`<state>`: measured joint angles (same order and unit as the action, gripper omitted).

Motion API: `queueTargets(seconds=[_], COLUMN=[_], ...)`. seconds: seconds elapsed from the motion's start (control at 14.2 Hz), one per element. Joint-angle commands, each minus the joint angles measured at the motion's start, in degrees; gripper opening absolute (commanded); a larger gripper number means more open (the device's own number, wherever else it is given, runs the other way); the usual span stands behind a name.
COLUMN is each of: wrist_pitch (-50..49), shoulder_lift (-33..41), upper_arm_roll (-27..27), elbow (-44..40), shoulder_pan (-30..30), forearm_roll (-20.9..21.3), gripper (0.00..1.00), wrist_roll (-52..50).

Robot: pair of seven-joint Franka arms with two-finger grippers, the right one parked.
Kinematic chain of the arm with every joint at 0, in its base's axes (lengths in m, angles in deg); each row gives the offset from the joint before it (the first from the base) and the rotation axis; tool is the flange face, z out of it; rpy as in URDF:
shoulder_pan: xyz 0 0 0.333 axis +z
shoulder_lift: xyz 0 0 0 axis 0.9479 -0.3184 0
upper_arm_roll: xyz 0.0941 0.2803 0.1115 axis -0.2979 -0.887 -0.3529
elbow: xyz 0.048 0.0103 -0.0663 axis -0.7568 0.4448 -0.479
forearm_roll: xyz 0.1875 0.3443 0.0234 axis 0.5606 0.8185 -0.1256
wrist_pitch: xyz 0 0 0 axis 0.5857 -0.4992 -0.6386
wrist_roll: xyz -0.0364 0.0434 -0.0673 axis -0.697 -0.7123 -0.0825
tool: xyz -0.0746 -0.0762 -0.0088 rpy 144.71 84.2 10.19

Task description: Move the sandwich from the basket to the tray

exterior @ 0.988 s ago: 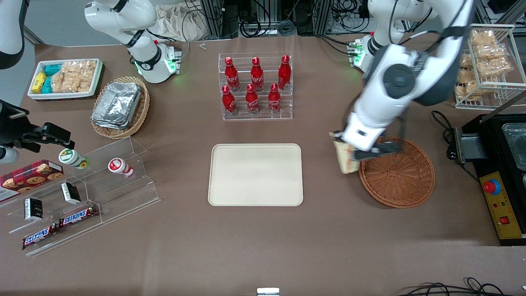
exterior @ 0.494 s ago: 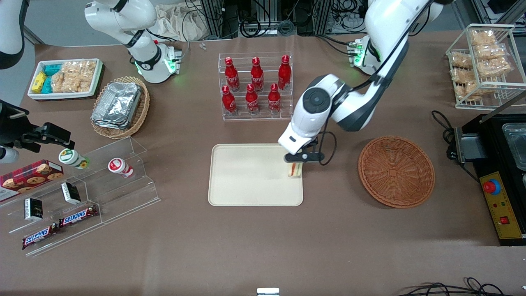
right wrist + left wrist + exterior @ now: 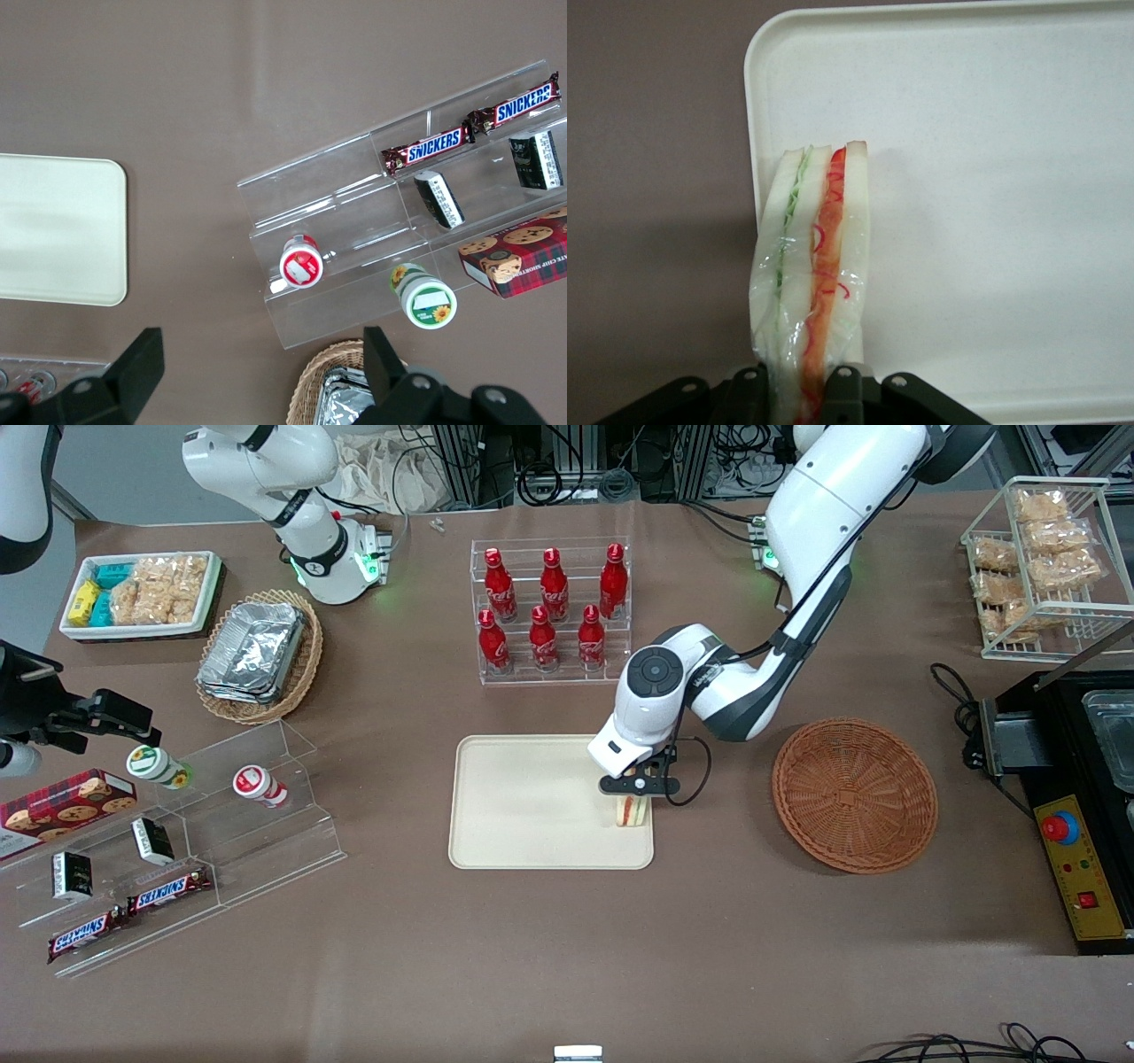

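My left gripper (image 3: 634, 795) is shut on the sandwich (image 3: 630, 811), a plastic-wrapped wedge of pale bread with red, orange and green filling. It holds the sandwich over the cream-beige tray (image 3: 523, 806), near the tray's edge closest to the basket. In the left wrist view the sandwich (image 3: 813, 274) hangs between the fingers (image 3: 847, 397) above the tray (image 3: 992, 177), by one rounded corner; I cannot tell if it touches the tray. The reddish-brown wicker basket (image 3: 854, 794) lies beside the tray, toward the working arm's end, with nothing in it.
A clear rack of red bottles (image 3: 551, 611) stands farther from the front camera than the tray. A tan basket of foil containers (image 3: 259, 657), a white snack bin (image 3: 140, 593) and a clear stepped stand with snacks (image 3: 177, 841) lie toward the parked arm's end. A wire rack (image 3: 1045, 567) and black appliance (image 3: 1081, 779) lie toward the working arm's end.
My left gripper carried the sandwich from the basket's rim over to the tray, then moved slightly nearer the front camera and lower over the tray's edge.
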<state>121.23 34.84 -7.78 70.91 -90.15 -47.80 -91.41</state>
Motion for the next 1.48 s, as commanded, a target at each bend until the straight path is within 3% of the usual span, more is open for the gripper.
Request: queueTargets(seconds=[0.0, 0.21, 0.49, 0.85, 0.92, 1.06, 1.41], wrist_pitch=[0.25, -0.45, -11.76, -19.34, -20.40, -25.22, -37.95], shoulder_lift=[-1.80, 0.38, 1.19, 8.65, 9.18, 12.34, 20.15], upper_arm_roll=[-0.16, -0.16, -0.07, 0.10, 0.36, -0.07, -0.16], elbow=[-2.65, -5.45, -16.07, -17.33, -17.50, -17.76, -18.12], shoulder_pan=[-2.55, -2.02, -0.10, 4.38, 6.92, 10.52, 22.40], forearm_roll=[3.55, 3.21, 2.68, -0.31, -1.44, -8.45, -18.31], gripper=[1.00, 1.00, 1.00, 1.00, 1.00, 1.00, 1.00], wrist_roll=[-5.90, -13.74, -13.49, -13.23, -10.79, -1.06, 19.59])
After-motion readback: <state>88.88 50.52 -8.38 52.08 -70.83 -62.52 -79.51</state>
